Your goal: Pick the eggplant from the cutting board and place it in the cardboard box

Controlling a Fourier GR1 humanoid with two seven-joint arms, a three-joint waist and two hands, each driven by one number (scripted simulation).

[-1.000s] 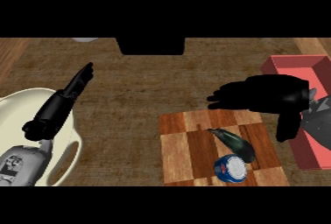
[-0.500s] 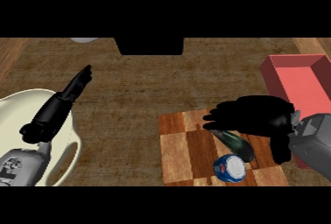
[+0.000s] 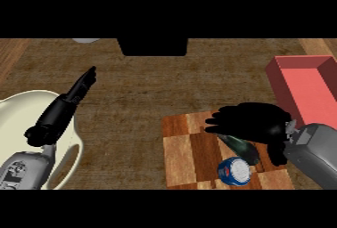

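Eggplant (image 3: 242, 148): lay on the cutting board (image 3: 191, 151), dark and slanted from 11 toward 5 o'clock; upper end hidden beneath the right hand.
Right hand (image 3: 253, 124): sat over the eggplant's upper end, fingers stretched toward 9 o'clock; whether they had closed on the eggplant could not be told.
Change: half a second before, the hand was up at the board's far edge; a second before, clear of the board toward 12 o'clock. It had since come down toward 6 o'clock and slightly toward 9.
Can (image 3: 234, 171): blue and white, round, on the board just beside the eggplant's lower end, at 6 o'clock from the hand.
Cardboard box (image 3: 289, 89): reddish, open-topped, at 1 o'clock from the board, running off the right edge.
Open room: bare brown counter (image 3: 158, 89) between board and box, and wide toward 10 o'clock.
Left hand (image 3: 82, 84): fingers straight and together, pointing to 1 o'clock, unmoved, over the rim of a cream plate (image 3: 33, 107) at 9 o'clock.
Far edge: dark block (image 3: 153, 46) at 12 o'clock.
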